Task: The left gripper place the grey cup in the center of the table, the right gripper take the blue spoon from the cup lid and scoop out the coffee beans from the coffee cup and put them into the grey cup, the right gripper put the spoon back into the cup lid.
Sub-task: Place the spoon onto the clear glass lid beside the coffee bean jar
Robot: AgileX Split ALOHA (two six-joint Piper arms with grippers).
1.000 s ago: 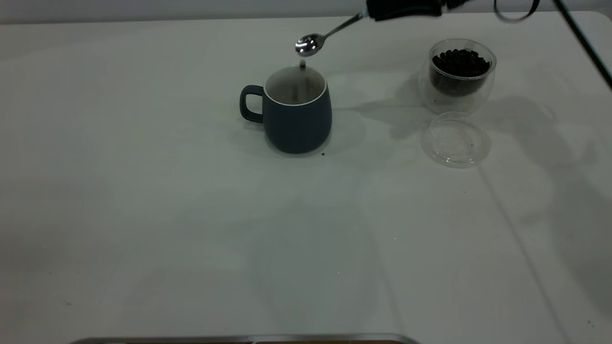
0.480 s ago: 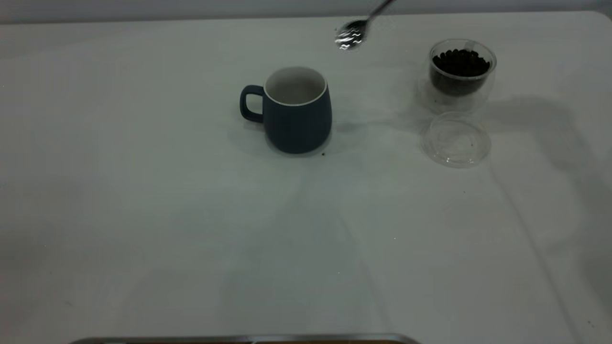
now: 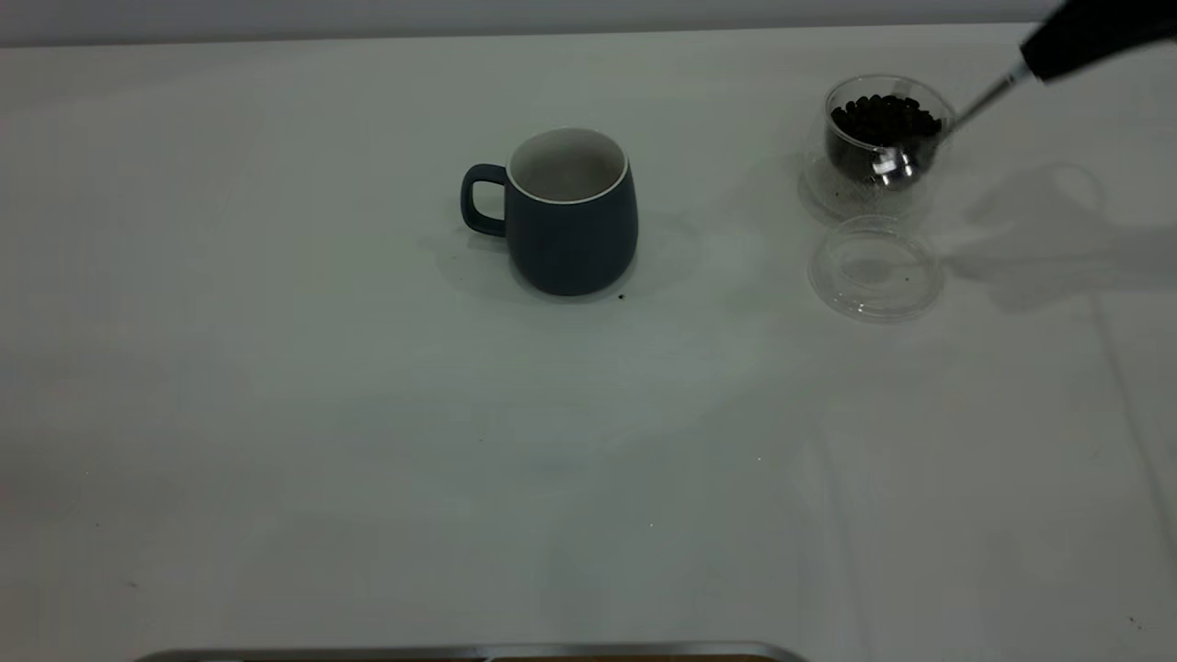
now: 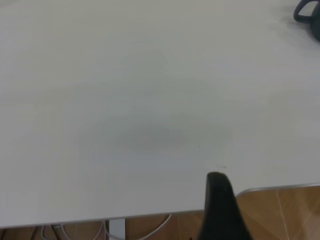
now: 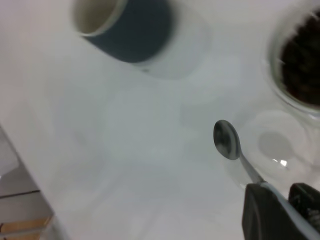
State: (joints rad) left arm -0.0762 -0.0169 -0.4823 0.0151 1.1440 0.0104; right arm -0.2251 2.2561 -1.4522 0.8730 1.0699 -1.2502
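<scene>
The right end effector (image 5: 280, 210) is clamped on the spoon (image 5: 227, 141), whose empty bowl hangs over the lid (image 3: 875, 271), just in front of the bean cup (image 3: 885, 138). The grey cup (image 3: 570, 211) stands well off, mid-desk (image 3: 276, 368), so placing looks done; returning the spoon remains. The left end effector (image 4: 220, 205) is parked at the desk's edge, grip open.

Looks like a lab or test bench rather than a kitchen: a plain white table (image 3: 368, 441) with nothing homely about it, only a grey cup (image 3: 570, 216) near its middle, a glass coffee cup (image 3: 883, 147) of beans and a clear cup lid (image 3: 875, 268) off to that cup's right, loose cables (image 4: 150, 227) dangling beneath the table's edge over a wood-tone floor (image 4: 285, 210)
</scene>
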